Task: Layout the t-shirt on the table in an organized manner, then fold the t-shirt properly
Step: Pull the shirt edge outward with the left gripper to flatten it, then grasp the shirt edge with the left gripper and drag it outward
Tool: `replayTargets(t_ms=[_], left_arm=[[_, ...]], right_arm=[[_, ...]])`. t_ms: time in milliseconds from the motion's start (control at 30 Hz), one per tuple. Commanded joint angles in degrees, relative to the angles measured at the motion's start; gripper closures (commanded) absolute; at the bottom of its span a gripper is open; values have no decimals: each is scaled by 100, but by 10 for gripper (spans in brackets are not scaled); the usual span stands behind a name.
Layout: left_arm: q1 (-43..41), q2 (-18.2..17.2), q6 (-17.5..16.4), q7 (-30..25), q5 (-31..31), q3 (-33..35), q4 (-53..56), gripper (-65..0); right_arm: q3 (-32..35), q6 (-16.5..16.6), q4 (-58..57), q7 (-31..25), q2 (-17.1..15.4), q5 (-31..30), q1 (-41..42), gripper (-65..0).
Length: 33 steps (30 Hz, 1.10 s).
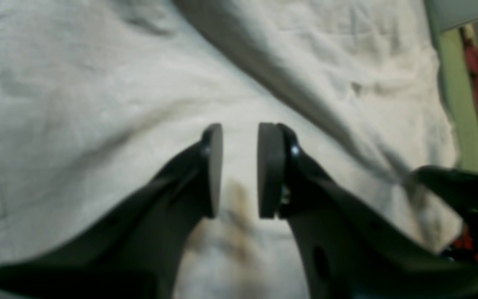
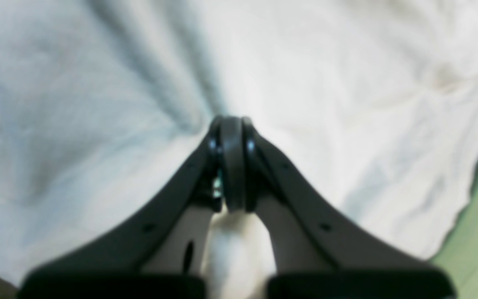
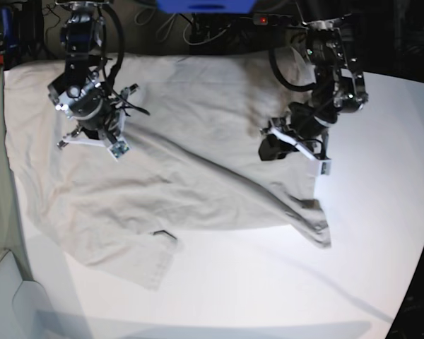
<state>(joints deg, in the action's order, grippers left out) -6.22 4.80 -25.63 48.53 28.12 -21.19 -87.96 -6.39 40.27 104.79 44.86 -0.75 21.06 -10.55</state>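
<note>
Along the top edge of the base view, dark cables (image 3: pixel 177 25) and a blue object (image 3: pixel 205 6) sit behind the table (image 3: pixel 381 212); a pale block (image 3: pixel 3 296) occupies the lower left corner. Nothing rests on the t-shirt (image 3: pixel 191 162) except the two arms above it. The t-shirt lies spread over the upper left and centre of the table, wrinkled, with its long axis running roughly left to right across the frame; one sleeve (image 3: pixel 138 258) projects toward the lower left, and a corner of cloth (image 3: pixel 314 226) trails toward the lower right (a long diagonal fold crosses the body). The left gripper (image 1: pixel 240 170) hovers over the cloth at the upper right of the base view, its pads (image 1: pixel 270 170) standing a narrow gap apart with nothing between them. The right gripper (image 2: pixel 231 164), at the upper left of the base view, has its pads pressed together; whether fabric is pinched there cannot be determined.
</note>
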Motion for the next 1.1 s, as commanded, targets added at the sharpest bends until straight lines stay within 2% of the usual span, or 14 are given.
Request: replayTargets(t_ms=[0, 100, 233, 467, 600, 733, 967, 1067], left_arm=[[46, 96, -44, -23, -109, 66, 1, -147], [2, 210, -44, -14, -627, 31, 45, -147], [-156, 158, -44, -5, -742, -285, 80, -147], [-394, -519, -61, 4, -698, -918, 97, -147], [-464, -765, -97, -5, -698, -1332, 97, -147], [-473, -915, -114, 13, -698, -1710, 97, -147], [-429, -968, -123, 21, -689, -2193, 18, -148], [-341, -1170, -123, 303, -575, -2246, -237, -148]], right_arm=[[-16, -27, 180, -69, 9, 0, 39, 0], [-16, -27, 286, -69, 18, 0, 22, 0], [-16, -27, 286, -69, -8, 26, 74, 0], [-24, -27, 286, -69, -87, 8, 206, 0], [-24, -27, 277, -69, -61, 0, 303, 0], [11, -27, 277, -69, -43, 0, 312, 0], [11, -27, 250, -69, -43, 0, 382, 0], [20, -27, 198, -69, -61, -9, 382, 0]])
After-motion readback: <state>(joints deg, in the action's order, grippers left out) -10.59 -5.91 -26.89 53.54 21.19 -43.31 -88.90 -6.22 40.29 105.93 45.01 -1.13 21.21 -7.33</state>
